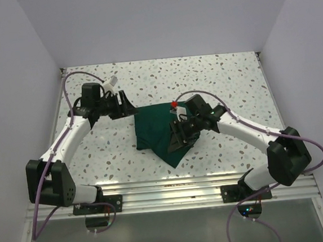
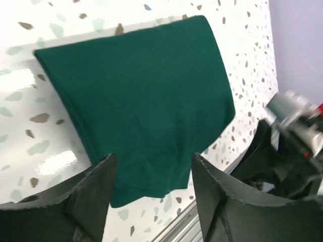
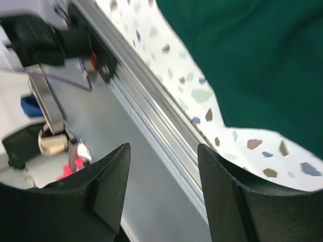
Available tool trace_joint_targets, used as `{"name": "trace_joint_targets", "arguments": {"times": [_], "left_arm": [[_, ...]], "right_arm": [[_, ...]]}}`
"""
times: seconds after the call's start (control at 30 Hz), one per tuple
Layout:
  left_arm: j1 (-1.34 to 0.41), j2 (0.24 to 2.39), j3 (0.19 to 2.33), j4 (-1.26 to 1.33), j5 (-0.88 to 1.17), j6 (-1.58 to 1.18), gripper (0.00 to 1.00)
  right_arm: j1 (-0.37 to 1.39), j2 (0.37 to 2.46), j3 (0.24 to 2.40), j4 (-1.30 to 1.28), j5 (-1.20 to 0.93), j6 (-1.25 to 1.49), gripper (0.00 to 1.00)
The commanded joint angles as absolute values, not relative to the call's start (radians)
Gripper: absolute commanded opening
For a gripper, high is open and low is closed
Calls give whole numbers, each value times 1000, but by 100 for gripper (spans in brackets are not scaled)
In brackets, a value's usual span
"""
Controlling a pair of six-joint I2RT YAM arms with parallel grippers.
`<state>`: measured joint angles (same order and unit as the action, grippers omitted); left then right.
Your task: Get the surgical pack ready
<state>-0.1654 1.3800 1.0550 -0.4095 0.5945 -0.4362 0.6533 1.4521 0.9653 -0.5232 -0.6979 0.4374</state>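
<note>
Folded green drape [image 1: 157, 135] sits mid-frame on the speckled table [image 1: 220, 76]; left gripper [image 1: 127, 106] and right gripper [image 1: 177, 138] are both spread wide, holding nothing. My worry: pinch several layers at once and the whole bundle drags instead of unfolding.

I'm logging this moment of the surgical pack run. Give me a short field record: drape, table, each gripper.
drape: dark green cloth, folded, lying on the table
table: speckled terrazzo top
left gripper: open, empty, beside the drape's far left corner
right gripper: open, empty, over the drape's near right part
other pack items: none in view
</note>
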Motion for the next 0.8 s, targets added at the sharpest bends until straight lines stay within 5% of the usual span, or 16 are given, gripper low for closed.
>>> {"name": "trace_joint_targets", "arguments": {"times": [0.0, 0.2, 0.37, 0.77], "left_arm": [[-202, 1384, 1040, -330, 687, -474, 62], [-287, 1506, 1049, -216, 776, -538, 43], [-307, 1640, 1045, -202, 828, -514, 34], [-269, 1657, 919, -409, 724, -299, 33]], "right_arm": [[577, 1393, 1092, -580, -617, 426, 58], [396, 1462, 1149, -607, -564, 472, 35], [364, 1558, 1167, -617, -607, 440, 30], [243, 1583, 971, -609, -670, 351, 24]]}}
